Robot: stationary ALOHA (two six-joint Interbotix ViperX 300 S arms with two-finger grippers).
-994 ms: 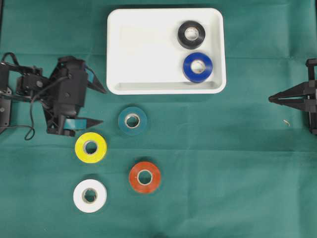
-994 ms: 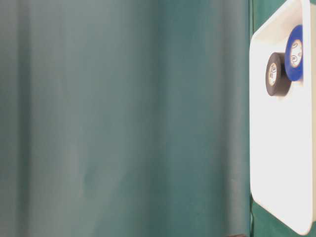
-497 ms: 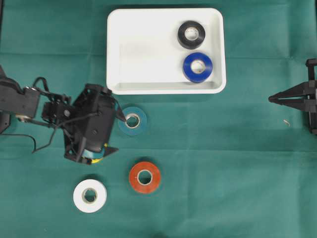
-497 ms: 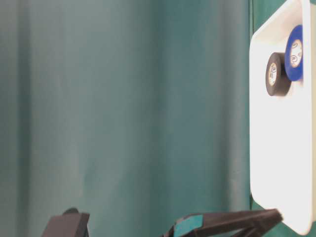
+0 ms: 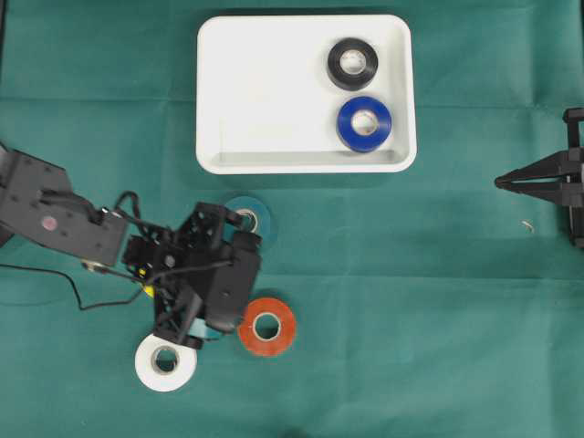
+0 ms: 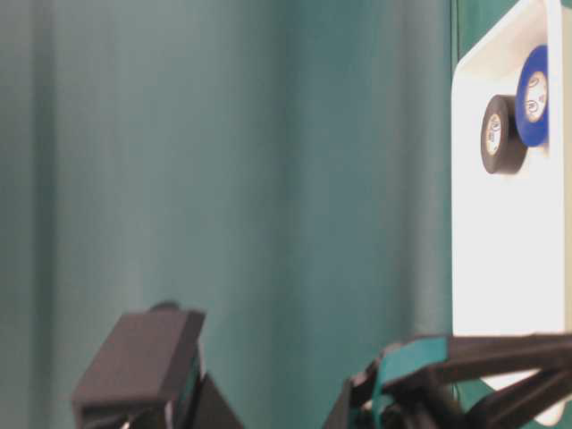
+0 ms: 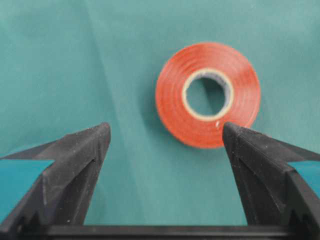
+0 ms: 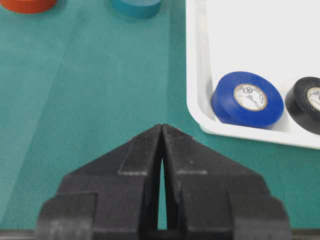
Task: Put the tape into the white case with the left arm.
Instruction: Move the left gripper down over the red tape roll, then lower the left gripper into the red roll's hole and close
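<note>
A green cloth, soft and faintly creased, covers the desk (image 5: 438, 319). At the far side sits the white case (image 5: 265, 91), a shallow glossy plastic tray with rounded corners and a raised rim; inside it, toward its right end, lie a black tape roll (image 5: 353, 63) and a blue tape roll (image 5: 364, 123), close together but not clearly touching. The left arm (image 5: 55, 219), black and jointed with a thin cable looping off it, reaches in from the left, and its gripper (image 7: 165, 135) hangs over the loose rolls on the cloth. From the wrist view its two pointed black fingers (image 7: 75, 165) stand wide apart, teal strips on their outer sides, holding nothing, with the orange tape roll (image 7: 207, 95) lying flat on the cloth ahead, nearer the right-hand fingertip (whether the tip meets the roll I cannot tell). From above, that orange ring (image 5: 266, 326) lies just beside the gripper body, a white tape roll (image 5: 165, 361) pokes out below it, a teal tape roll (image 5: 251, 214) is half covered at its upper edge, and only a sliver of yellow (image 5: 147, 290) shows under the wrist. All the rolls are smooth rings with pale cardboard cores. The right gripper (image 8: 162, 131) rests at the right edge, its plain matte black fingers pressed together with only a hairline slit between them.
</note>
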